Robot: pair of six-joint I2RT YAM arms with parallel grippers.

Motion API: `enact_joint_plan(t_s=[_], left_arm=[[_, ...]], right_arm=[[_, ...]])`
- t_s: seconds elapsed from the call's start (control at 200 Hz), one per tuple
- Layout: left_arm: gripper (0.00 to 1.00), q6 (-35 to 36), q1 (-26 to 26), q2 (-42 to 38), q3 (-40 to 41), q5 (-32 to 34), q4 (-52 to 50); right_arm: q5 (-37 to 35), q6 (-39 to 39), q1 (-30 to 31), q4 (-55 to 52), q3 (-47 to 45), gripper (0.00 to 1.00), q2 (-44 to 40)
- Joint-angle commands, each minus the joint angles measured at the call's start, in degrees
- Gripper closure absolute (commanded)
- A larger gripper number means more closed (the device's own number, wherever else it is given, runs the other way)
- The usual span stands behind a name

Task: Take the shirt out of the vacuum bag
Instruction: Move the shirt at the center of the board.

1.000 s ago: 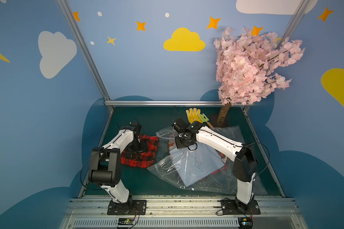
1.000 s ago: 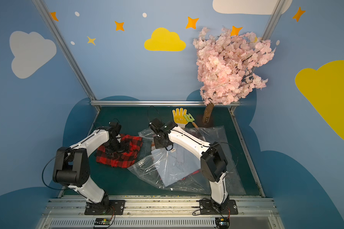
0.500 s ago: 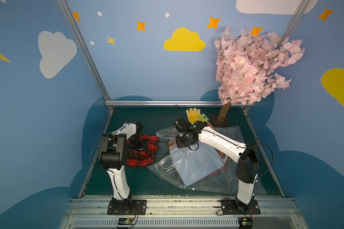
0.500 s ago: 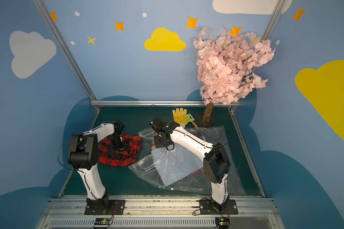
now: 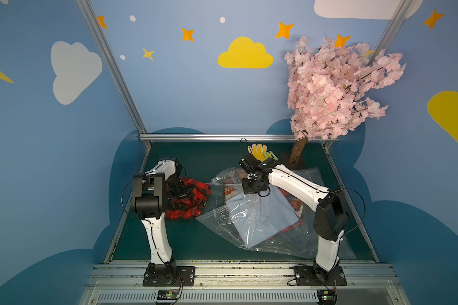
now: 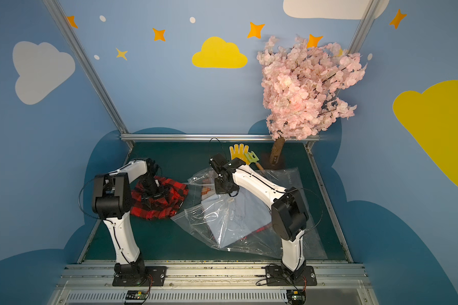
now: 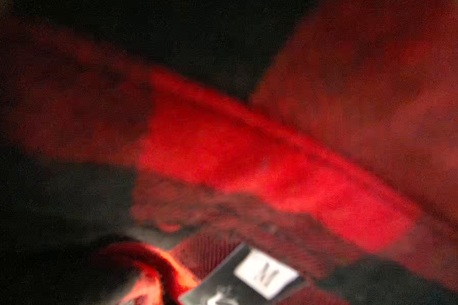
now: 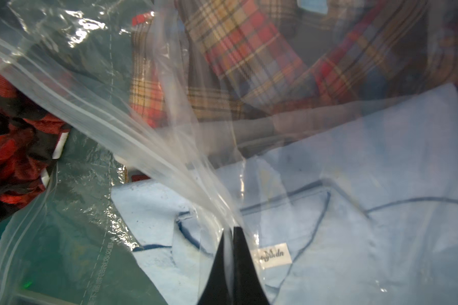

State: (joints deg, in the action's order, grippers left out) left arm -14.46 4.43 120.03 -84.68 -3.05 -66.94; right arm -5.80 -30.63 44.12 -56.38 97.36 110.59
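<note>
Right fingers (image 8: pixel 245 264) are clenched on a gathered fold of the vacuum bag (image 5: pixel 262 232), whose clear plastic runs up to them from the zip strip (image 8: pixel 90 111). The left fingers (image 5: pixel 182 195) hang low over the red-and-black checked shirt (image 5: pixel 193 208). Whether they are spread or closed, or touch the cloth, I cannot tell, since the left wrist view is only a blur of red and black. The vacuum bag lies crumpled on the green surface (image 5: pixel 196 245) in front of the right arm, its zip edge toward the checked shirt, which lies outside it, just beside. Inside, a folded light blue shirt (image 8: pixel 381 184) lies over a tartan garment (image 8: pixel 236 39). A white tag (image 8: pixel 274 254) on the blue shirt bears script too soft to read. Another white tag (image 7: pixel 266 274) on the checked shirt reads "M", set on a dark label cut off at the frame edge. Small print along the bag (image 8: pixel 109 245) is illegible.
</note>
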Motion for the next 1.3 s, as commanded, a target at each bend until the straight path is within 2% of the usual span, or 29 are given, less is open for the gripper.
enact_joint_plan(t_s=[0.0, 0.29, 0.515, 0.636, 0.761, 1.021, 1.111, 1.291], left_arm=[[0.17, -1.91, 2.51, 3.3, -0.48, 9.85, 11.34], [0.17, -1.36, 5.55, 5.32, -6.03, 10.16, 8.99], [0.16, -2.58, 3.45, 8.19, -11.45, 5.54, 8.32], [0.15, -3.64, 1.69, 11.15, -16.76, 3.95, 7.23], [0.14, -3.71, -0.23, 16.51, -25.8, 3.75, 3.56], [0.12, -3.35, -1.43, 24.62, -41.06, 3.17, -2.38], [0.08, -4.35, -2.03, 21.97, -39.87, 1.96, -1.55], [0.0, -6.58, -2.16, 8.93, -36.56, -0.45, 1.29]], right_arm=[[-4.68, 0.75, -1.82, -5.56, 0.86, 1.0, 2.26], [-5.68, 0.81, -5.09, -5.57, -3.3, 1.0, -1.34], [-1.62, 1.16, -4.76, -2.86, -5.08, 1.0, -3.21], [-1.54, 1.59, -4.13, -3.37, -5.31, 1.0, -4.84], [-0.32, 1.88, -3.88, -3.31, -6.39, 1.0, -6.98], [1.18, 1.92, -3.19, -2.78, -8.35, 1.0, -8.92], [1.27, 2.32, -3.1, -3.12, -7.76, 1.0, -8.39], [3.18, 2.94, -2.62, -2.65, -6.04, 1.0, -9.28]])
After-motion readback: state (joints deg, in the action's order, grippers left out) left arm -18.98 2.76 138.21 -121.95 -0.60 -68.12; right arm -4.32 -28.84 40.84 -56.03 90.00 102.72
